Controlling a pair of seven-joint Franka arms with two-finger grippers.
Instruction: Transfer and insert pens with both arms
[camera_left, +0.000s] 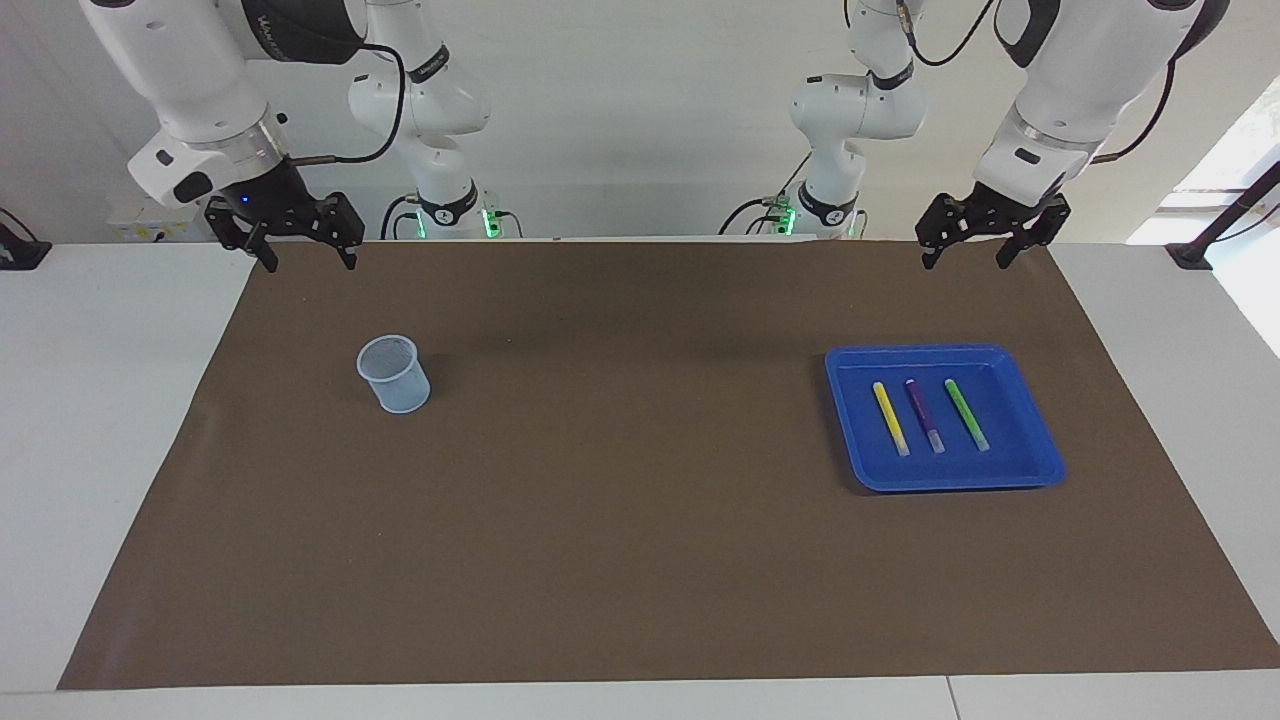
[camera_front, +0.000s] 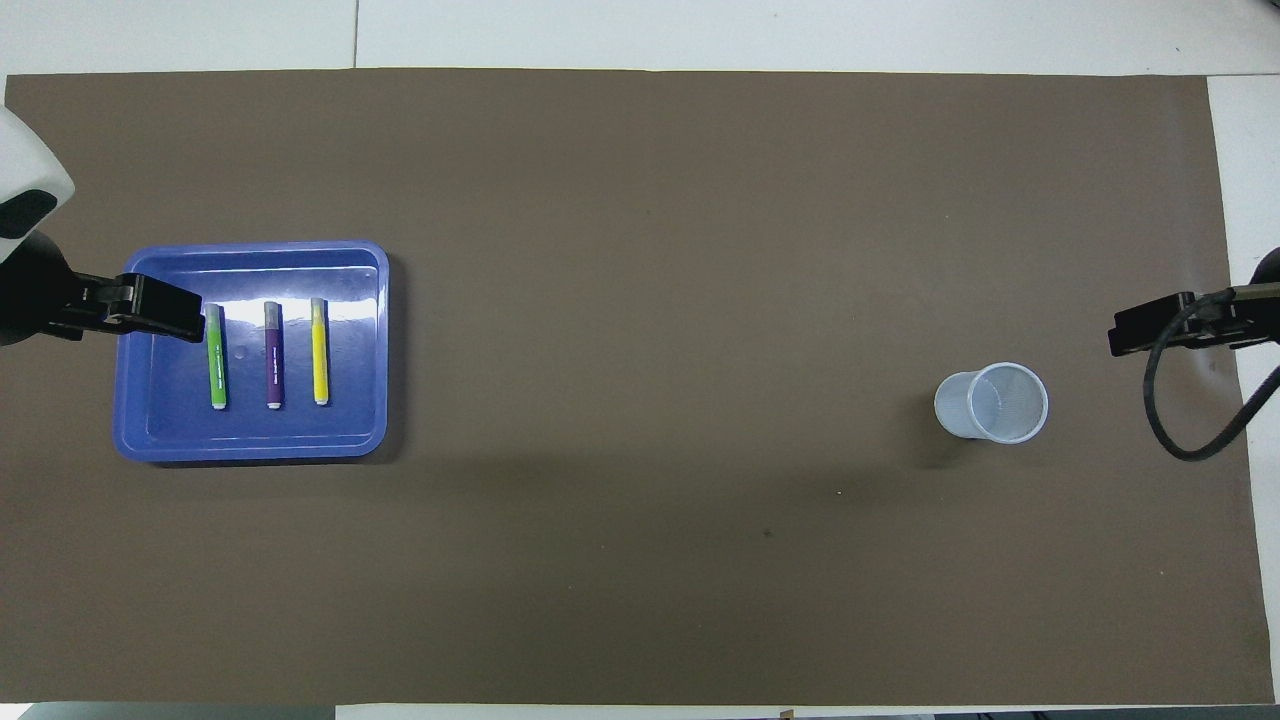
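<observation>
Facing view: we are holding our left gripper (camera_left: 994, 245) and right gripper (camera_left: 298, 240) spread wide and raised at our table edge, while yellow pen (camera_left: 890, 418), purple pen (camera_left: 924, 415) and green pen (camera_left: 966, 413) are lying in the blue tray (camera_left: 1030, 440), well apart from the mesh cup (camera_left: 394, 374).

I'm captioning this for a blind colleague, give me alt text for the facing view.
Three pens, yellow, purple and green, lie side by side in a blue tray; a pale mesh cup stands toward the right arm's end. Both tools, left and right, wait open, raised above the brown mat.
</observation>
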